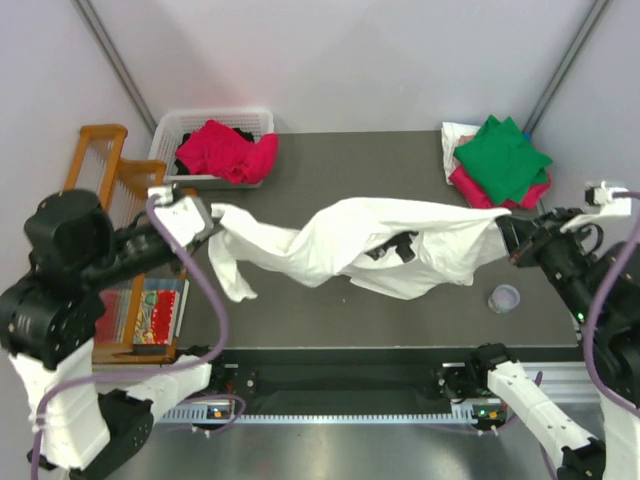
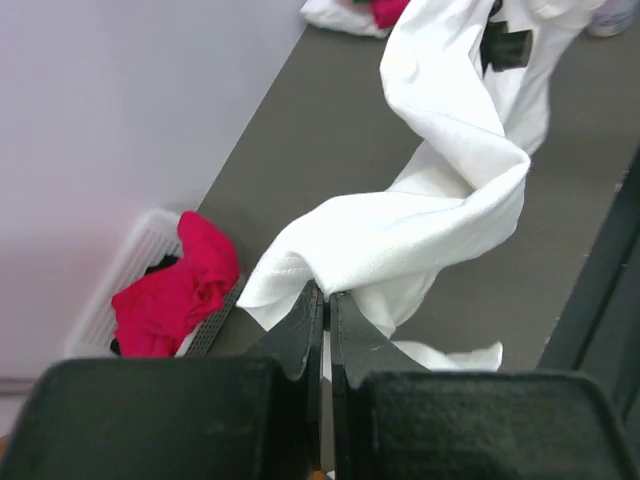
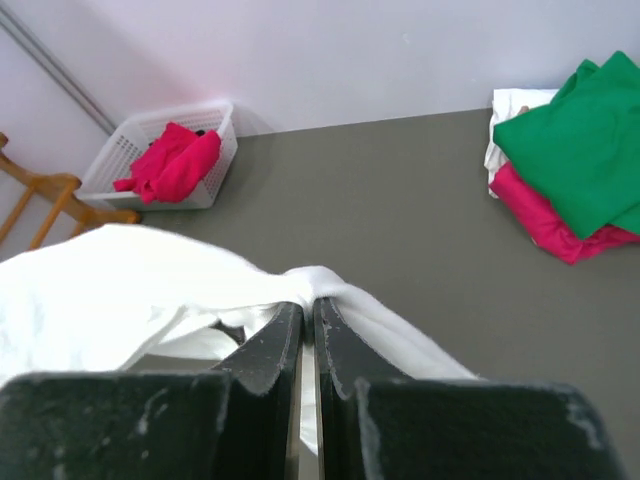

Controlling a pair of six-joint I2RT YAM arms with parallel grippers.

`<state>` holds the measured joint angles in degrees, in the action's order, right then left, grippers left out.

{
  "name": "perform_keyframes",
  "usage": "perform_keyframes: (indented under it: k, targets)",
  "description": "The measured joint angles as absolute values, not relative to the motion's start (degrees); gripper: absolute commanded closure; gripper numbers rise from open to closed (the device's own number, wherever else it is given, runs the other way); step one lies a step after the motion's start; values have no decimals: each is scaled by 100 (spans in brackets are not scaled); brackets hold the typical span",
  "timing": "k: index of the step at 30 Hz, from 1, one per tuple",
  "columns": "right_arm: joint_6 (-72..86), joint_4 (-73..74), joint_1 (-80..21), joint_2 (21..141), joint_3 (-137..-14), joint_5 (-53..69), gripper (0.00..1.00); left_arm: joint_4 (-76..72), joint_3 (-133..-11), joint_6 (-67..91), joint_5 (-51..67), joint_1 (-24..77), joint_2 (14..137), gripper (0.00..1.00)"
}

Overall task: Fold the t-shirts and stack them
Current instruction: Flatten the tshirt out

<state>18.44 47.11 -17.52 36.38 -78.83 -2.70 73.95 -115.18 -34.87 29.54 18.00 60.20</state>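
As L claw & R claw pinch ends, white tee hangs twisted.

The white t-shirt is soft, matt cloth, and the counter looks smooth, matt and dark grey. The basket is white slotted plastic; the rack beside it is varnished wood.

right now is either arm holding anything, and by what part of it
Both hold the white t-shirt. The left gripper pinches a stitched edge at one end, and the right gripper pinches bunched cloth at the opposite end.
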Motion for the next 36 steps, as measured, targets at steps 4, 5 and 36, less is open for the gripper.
perform_keyframes:
  k: [4,5,36]
  targets:
    - [1846,5172,-1758,3330,-8263,-290,100,7669,-11185,-3625,3461,1809,5468,91]
    - [1848,5275,-1761,3319,-8442,-305,100,7732,-11111,-3640,3621,1811,5433,90]
    - [2215,2386,-1667,8005,-6600,-668,100,5231,-6582,-3404,3002,1754,9153,100]
